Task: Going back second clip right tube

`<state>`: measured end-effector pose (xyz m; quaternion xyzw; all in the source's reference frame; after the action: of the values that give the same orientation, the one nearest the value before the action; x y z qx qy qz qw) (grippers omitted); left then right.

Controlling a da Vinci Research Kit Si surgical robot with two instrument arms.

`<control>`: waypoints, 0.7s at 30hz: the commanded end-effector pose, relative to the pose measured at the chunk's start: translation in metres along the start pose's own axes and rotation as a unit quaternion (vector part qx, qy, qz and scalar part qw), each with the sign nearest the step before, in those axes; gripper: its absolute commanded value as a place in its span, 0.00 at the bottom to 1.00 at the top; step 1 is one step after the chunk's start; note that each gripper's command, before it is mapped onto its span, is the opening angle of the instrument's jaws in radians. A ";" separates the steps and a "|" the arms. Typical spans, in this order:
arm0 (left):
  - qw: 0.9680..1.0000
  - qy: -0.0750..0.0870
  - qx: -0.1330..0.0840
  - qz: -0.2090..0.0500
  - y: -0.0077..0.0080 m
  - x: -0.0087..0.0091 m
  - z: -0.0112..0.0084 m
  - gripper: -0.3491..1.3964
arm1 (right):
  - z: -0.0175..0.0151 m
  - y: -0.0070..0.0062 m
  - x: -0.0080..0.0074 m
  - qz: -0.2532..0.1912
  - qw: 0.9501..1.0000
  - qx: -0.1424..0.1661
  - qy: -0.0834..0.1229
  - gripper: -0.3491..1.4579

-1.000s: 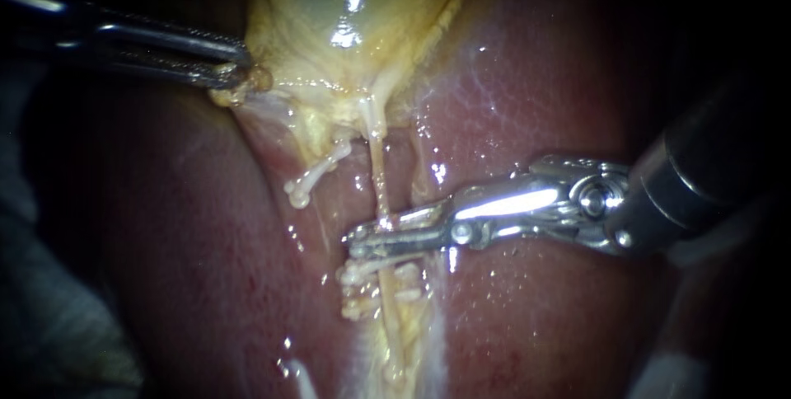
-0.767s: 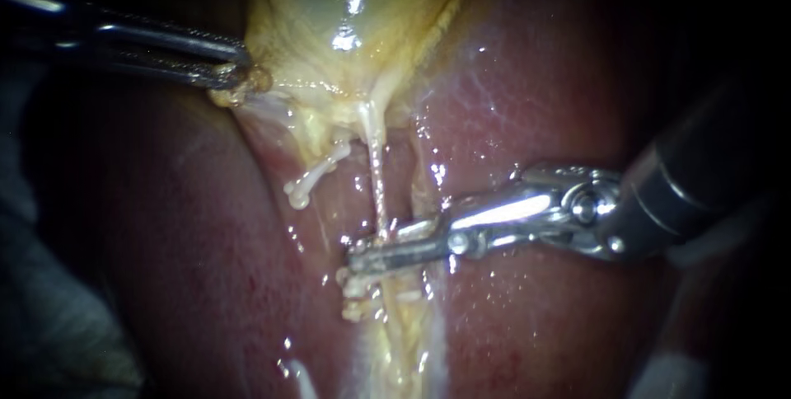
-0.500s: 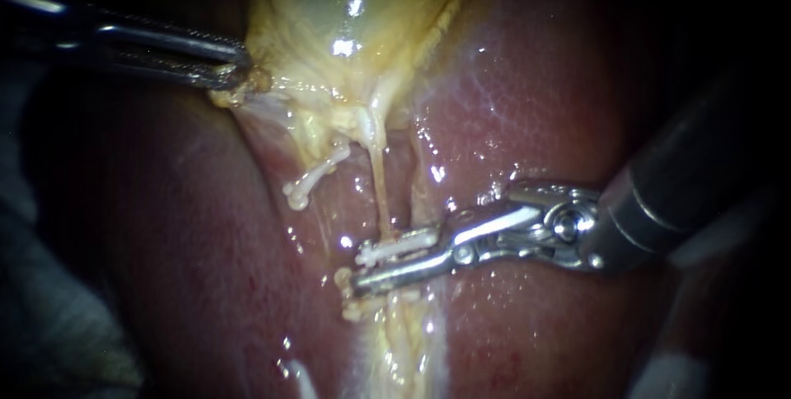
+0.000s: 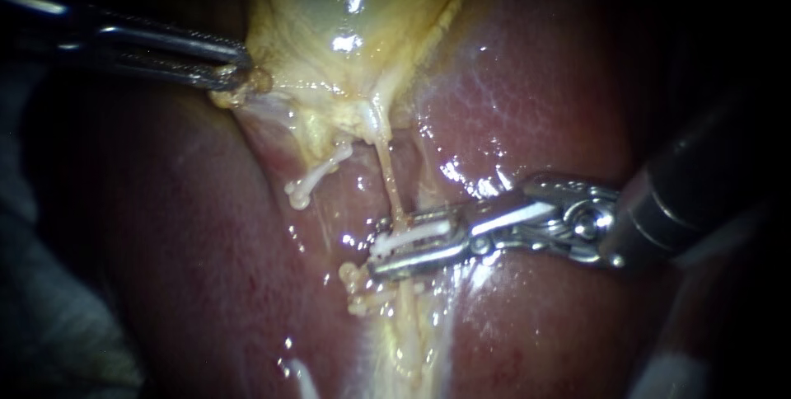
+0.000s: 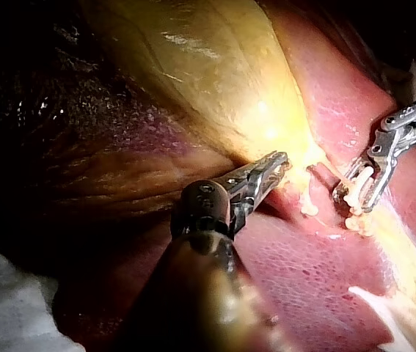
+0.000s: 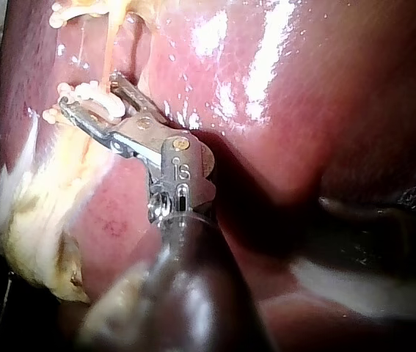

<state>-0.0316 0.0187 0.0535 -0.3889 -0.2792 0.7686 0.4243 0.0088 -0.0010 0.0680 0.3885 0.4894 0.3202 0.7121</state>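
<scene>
Right instrument [image 4: 379, 255]: I'm holding jaws spread about the clip [image 4: 409, 237] seated on right tube [image 4: 386, 172]; backing off, I judge, is remaining. Left instrument [image 4: 239, 69]: I'm pinching gallbladder [image 4: 329, 3] edge.

Polished, gleaming metal is shown on the right instrument [image 4: 381, 248] and left instrument [image 4: 235, 69]; a matt white clip [image 4: 404, 238] (plastic, by its look) is seen against the wet, glossy liver [image 4: 544, 102] and glistening gallbladder [image 4: 346, 3].
</scene>
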 end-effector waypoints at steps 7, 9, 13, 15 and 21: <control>1.000 0.000 0.000 0.000 0.0000 0.0000 -0.0001 0.00 | -0.0020 -0.0014 0.0008 -0.096 0.995 0.002 -0.008 0.46; 1.000 0.000 0.000 0.000 0.0000 0.0000 -0.0001 0.00 | -0.0028 -0.0022 0.0011 -0.131 0.991 -0.002 -0.021 0.46; 1.000 0.000 0.000 0.000 0.0000 0.0000 -0.0001 0.00 | -0.0046 -0.0038 0.0019 -0.195 0.979 -0.026 -0.044 0.47; 1.000 0.000 0.000 0.000 0.0000 0.0000 -0.0001 0.00 | -0.0055 -0.0046 0.0023 -0.220 0.974 -0.036 -0.044 0.47; 1.000 0.000 0.000 0.003 -0.0001 0.0000 0.0002 0.00 | -0.0085 -0.0068 0.0037 -0.272 0.959 -0.064 -0.037 0.47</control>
<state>-0.0317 0.0188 0.0536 -0.3900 -0.2785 0.7694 0.4223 0.0020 0.0009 0.0582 0.1993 0.5282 0.1304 0.8150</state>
